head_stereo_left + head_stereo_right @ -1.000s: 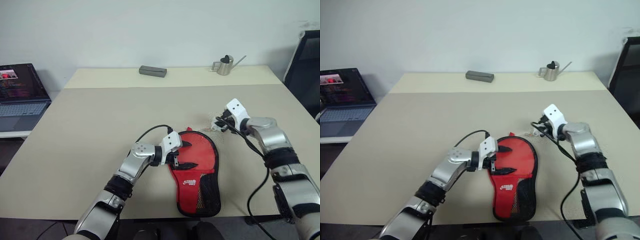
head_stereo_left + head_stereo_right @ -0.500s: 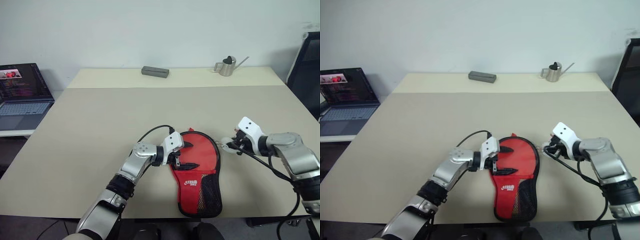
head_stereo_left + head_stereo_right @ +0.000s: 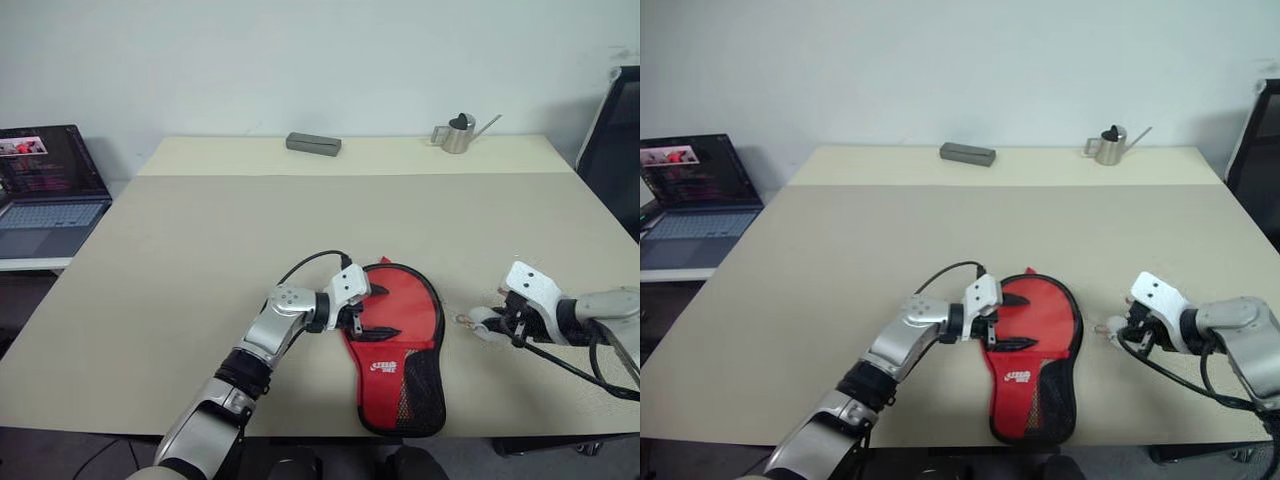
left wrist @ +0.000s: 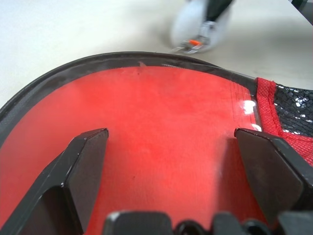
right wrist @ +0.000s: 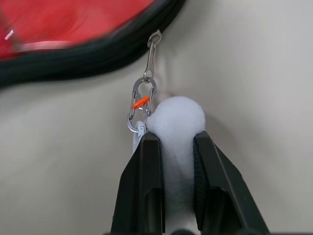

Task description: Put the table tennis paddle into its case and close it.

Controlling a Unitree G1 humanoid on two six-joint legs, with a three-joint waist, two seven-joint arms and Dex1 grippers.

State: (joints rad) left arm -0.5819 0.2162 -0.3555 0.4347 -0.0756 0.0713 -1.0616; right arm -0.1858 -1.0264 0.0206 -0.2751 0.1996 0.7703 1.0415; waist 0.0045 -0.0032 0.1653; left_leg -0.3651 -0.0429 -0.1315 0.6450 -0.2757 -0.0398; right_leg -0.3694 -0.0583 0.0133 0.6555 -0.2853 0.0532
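Observation:
The red case point(image 3: 395, 335) lies flat near the table's front edge, round end away from me, black mesh toward me. My left gripper point(image 3: 370, 312) rests on its round red part, fingers point(image 4: 83, 161) spread open over the fabric. Just right of the case, my right gripper point(image 5: 176, 139) is shut on the white pom-pom point(image 5: 177, 120), which hangs by a small metal clip point(image 5: 139, 100) from the zipper on the black trim. The same pom-pom point(image 3: 482, 321) shows beside the case's right edge. The table tennis paddle is hidden.
At the table's far edge stand a grey box point(image 3: 313, 143) and a small metal watering can point(image 3: 457, 133). An open laptop point(image 3: 45, 185) sits on a lower surface to the left. A black chair point(image 3: 615, 120) stands at the right.
My right gripper has drawn the pom-pom from the case's far right corner toward me and to the right, along the case's right side. The left gripper stayed on the case.

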